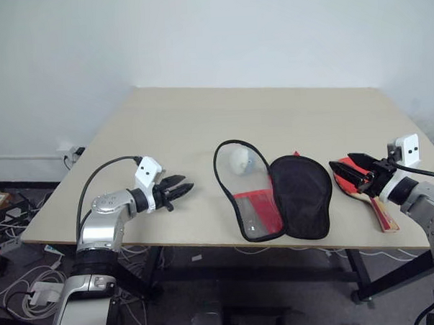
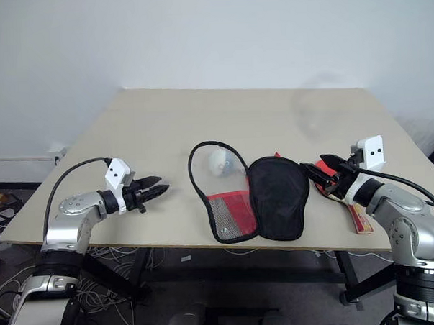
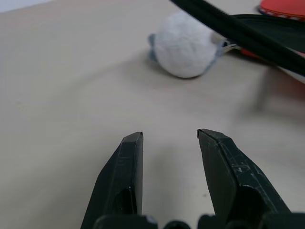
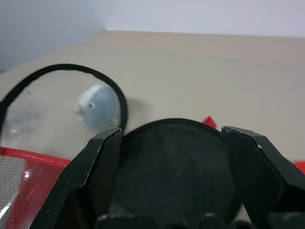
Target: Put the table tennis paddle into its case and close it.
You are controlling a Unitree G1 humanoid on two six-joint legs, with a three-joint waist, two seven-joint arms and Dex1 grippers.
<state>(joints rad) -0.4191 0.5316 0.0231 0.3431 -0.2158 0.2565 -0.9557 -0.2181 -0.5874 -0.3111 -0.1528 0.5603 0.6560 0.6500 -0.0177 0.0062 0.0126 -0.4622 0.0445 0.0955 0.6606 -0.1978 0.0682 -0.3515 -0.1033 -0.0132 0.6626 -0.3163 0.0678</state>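
Lengthwise, table tennis paddle [image 1: 367, 187] lies handle toward the table's near edge.

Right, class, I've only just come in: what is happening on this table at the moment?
A two-armed robot is at work on a beige table. The black and red fabric paddle case lies unzipped and spread flat, its clear plastic half beside its black-lined half, with a small white ball under the clear half. The right tool, jaws open, hovers over the red-faced table tennis paddle at the table's right edge. The left tool waits open, holding nothing.
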